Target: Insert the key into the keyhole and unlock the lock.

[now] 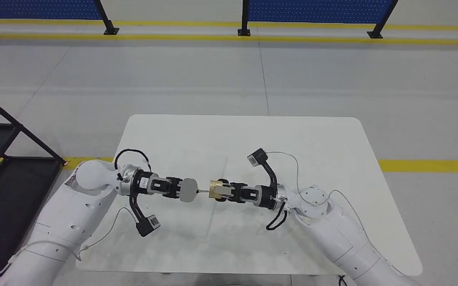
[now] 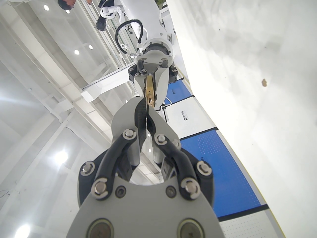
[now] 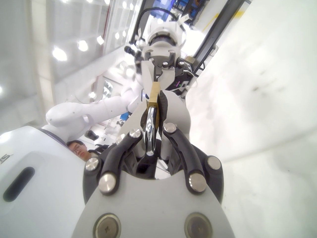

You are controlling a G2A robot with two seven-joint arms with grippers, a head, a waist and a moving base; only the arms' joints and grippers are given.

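Note:
Above the front middle of the white table (image 1: 286, 143) my two grippers meet tip to tip. My right gripper (image 1: 227, 191) is shut on a brass padlock (image 1: 216, 189). In the right wrist view its silver shackle (image 3: 149, 125) lies between my fingers and the brass body (image 3: 154, 91) sticks out past them. My left gripper (image 1: 192, 190) is shut on the key (image 1: 202, 191), a thin shaft that runs into the padlock's end. In the left wrist view the padlock (image 2: 149, 90) faces my closed fingertips (image 2: 142, 115), its keyhole end toward them; the key's head is hidden.
A black rack (image 1: 14, 171) stands off the table's left side. Blue barriers (image 1: 315, 8) and yellow floor lines lie beyond the far edge. A small brown crumb (image 2: 264, 82) lies on the tabletop.

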